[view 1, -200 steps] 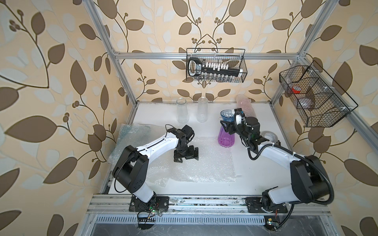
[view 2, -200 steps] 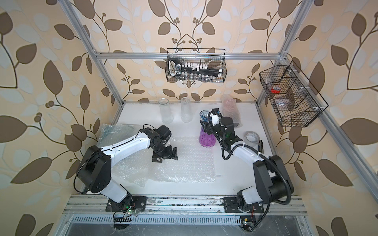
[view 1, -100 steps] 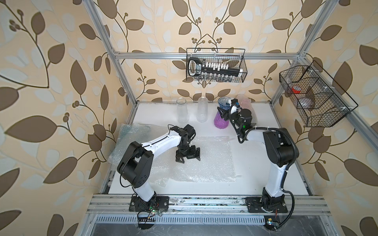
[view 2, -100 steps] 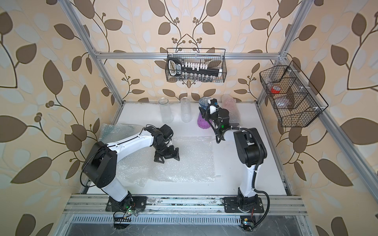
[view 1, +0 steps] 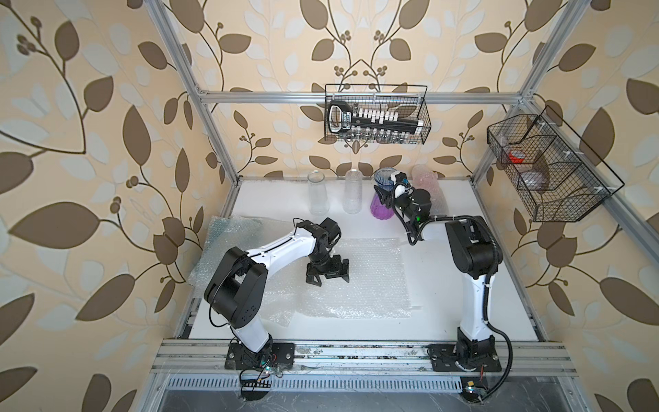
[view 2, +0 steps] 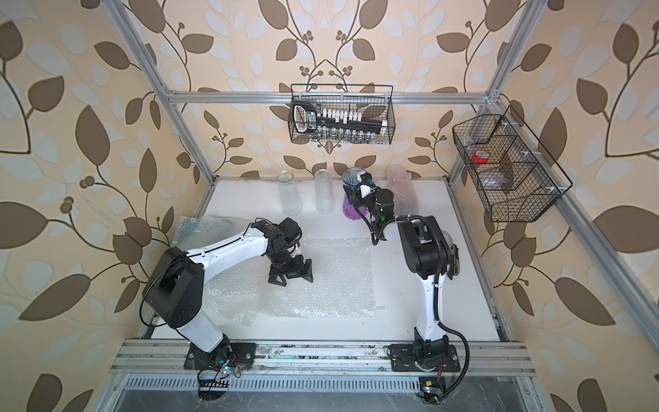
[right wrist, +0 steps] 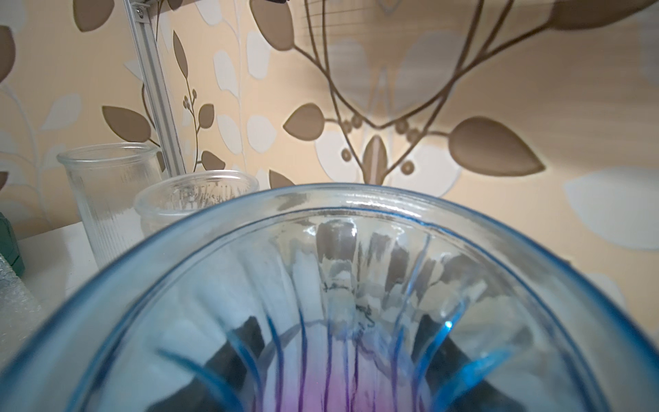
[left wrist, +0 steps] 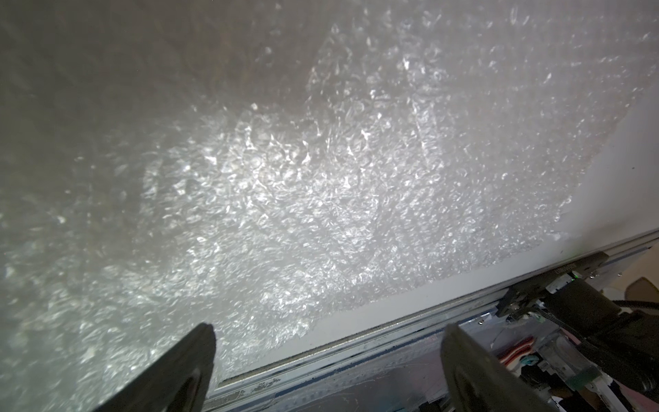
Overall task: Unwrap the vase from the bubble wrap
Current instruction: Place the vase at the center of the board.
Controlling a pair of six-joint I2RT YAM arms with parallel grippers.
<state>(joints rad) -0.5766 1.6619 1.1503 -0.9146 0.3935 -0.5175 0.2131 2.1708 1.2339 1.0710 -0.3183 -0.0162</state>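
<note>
Bubble wrap, clear and crinkly, lies flat mid-frame under the wide-open left gripper; right gripper clasps the blue-purple vase.

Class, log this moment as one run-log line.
left gripper: open, above flat clear bubble wrap sheet | right gripper: shut on blue-and-purple ribbed glass vase

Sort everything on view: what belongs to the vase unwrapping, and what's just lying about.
Job: purple vase, gripped by right end effector; bubble wrap, lying flat; left end effector, open above it.

Lying about: ribbed clear vase; textured clear vase; back wire basket; side wire basket.
</note>
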